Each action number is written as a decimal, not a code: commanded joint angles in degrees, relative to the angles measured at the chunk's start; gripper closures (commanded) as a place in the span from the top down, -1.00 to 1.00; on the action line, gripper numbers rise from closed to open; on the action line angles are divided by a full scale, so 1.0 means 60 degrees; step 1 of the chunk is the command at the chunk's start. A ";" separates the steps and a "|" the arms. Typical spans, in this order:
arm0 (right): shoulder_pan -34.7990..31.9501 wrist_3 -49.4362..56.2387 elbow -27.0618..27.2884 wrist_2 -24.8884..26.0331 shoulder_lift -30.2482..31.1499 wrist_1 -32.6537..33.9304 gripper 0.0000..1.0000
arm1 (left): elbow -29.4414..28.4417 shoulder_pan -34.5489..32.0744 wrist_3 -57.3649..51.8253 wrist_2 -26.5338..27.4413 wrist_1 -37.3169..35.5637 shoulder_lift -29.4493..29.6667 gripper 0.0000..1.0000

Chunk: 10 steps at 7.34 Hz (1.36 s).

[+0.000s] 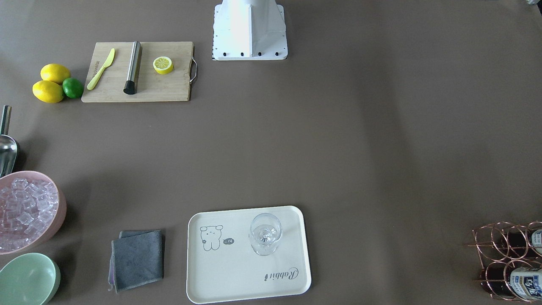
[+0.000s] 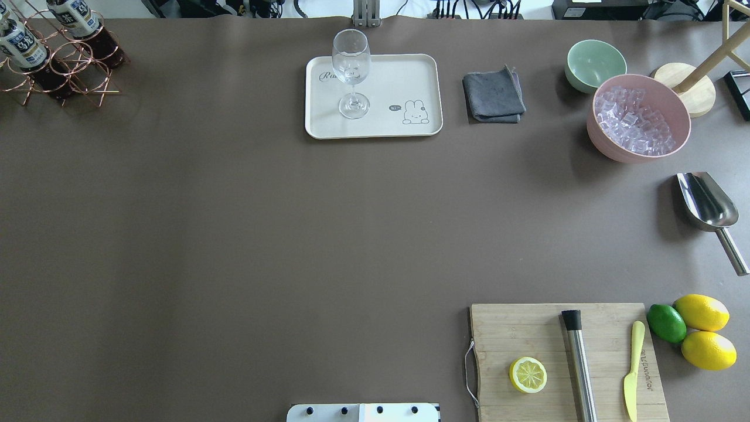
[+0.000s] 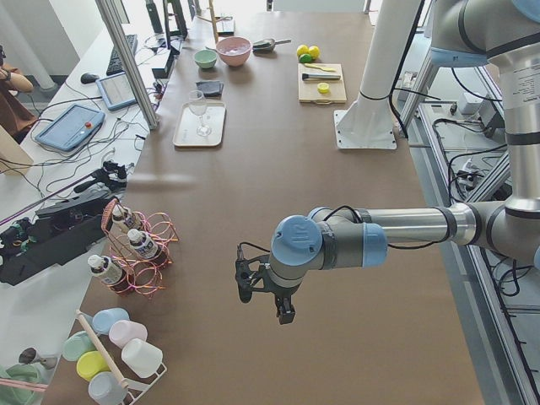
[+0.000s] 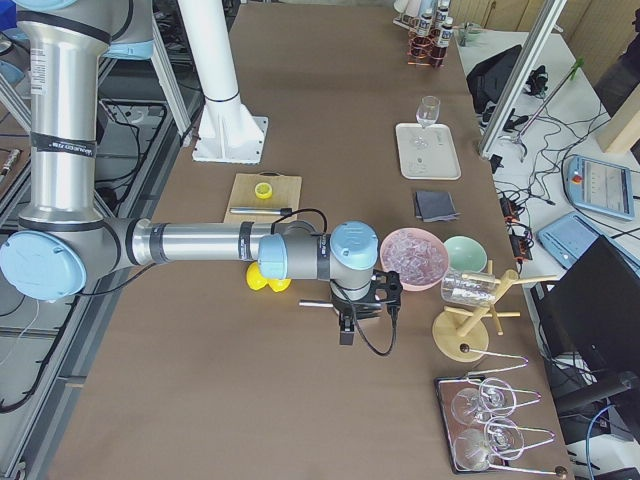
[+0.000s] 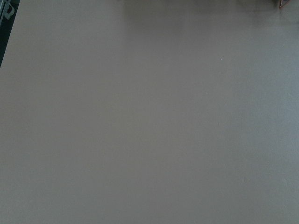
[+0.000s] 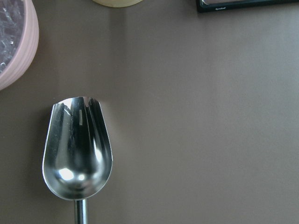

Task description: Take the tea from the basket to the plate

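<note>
Brown tabletop [image 2: 234, 234] is carrying basket [image 2: 76, 79] with tea [image 2: 23, 46], well apart from plate [image 2: 387, 88]. Left claw [image 3: 283, 314] and right claw [image 4: 345, 332] are hovering; both are open and empty.

Silver arms [image 3: 418, 225], blue joints [image 3: 297, 240] (black cables [image 4: 380, 350]).

A bamboo cutting board [image 2: 515, 328] carries a lemon half [image 2: 528, 375], steel muddler [image 2: 580, 369] and yellow knife [image 2: 631, 375]; a metal scoop [image 2: 706, 202] lies near the pink ice bowl [image 2: 593, 132].
</note>
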State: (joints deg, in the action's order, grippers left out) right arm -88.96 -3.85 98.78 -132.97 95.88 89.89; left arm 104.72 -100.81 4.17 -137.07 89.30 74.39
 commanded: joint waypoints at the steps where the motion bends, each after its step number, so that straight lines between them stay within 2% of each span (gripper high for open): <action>1: 0.0367 -0.0003 -0.0114 0.0014 -0.0348 -0.0011 1.00 | -0.0022 0.0000 0.0008 0.0008 0.0000 -0.0034 0.95; 6: 0.2019 0.0551 -0.0204 -0.0001 -0.1491 -0.0011 0.99 | 0.0051 0.0000 0.0008 -0.0006 0.0000 -0.0020 0.95; 8: 0.2141 0.1472 -0.0043 -0.0393 -0.1726 -0.0011 0.98 | 0.0037 0.0000 0.0008 -0.0006 0.0000 0.0024 0.95; 9: 0.2199 0.1709 -0.0173 -0.0918 -0.1756 -0.0940 0.98 | -0.0007 0.0000 0.0008 -0.0006 0.0000 0.0024 0.95; 10: 0.2228 0.1537 -0.0217 -0.1040 -0.1684 -0.1833 0.99 | 0.0022 -0.0014 0.0022 -0.0006 0.0000 0.0024 0.95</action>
State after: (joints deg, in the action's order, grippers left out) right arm -76.08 4.84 98.00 -136.47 85.67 86.88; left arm 104.83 -100.81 4.22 -137.11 89.30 74.48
